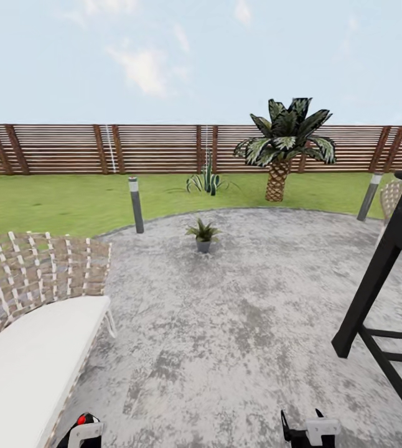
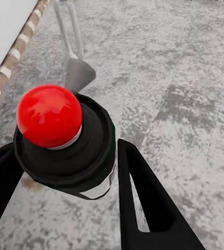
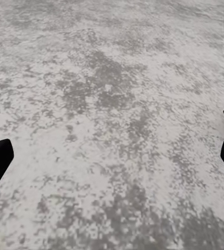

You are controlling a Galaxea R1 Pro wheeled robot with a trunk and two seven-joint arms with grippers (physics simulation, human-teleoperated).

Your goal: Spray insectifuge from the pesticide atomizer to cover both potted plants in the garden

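The left gripper (image 2: 65, 172) is clenching a black bottle with a red cap (image 2: 49, 116) above the patio (image 1: 238, 323); the right gripper (image 3: 112, 151) is hanging released; one potted plant (image 1: 203, 234) is sitting near the patio's far edge.

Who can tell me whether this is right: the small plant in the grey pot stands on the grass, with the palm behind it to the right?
Not quite. The potted plant stands on the grey paved patio, not on the grass, as the head view shows. The palm is indeed behind it to the right.
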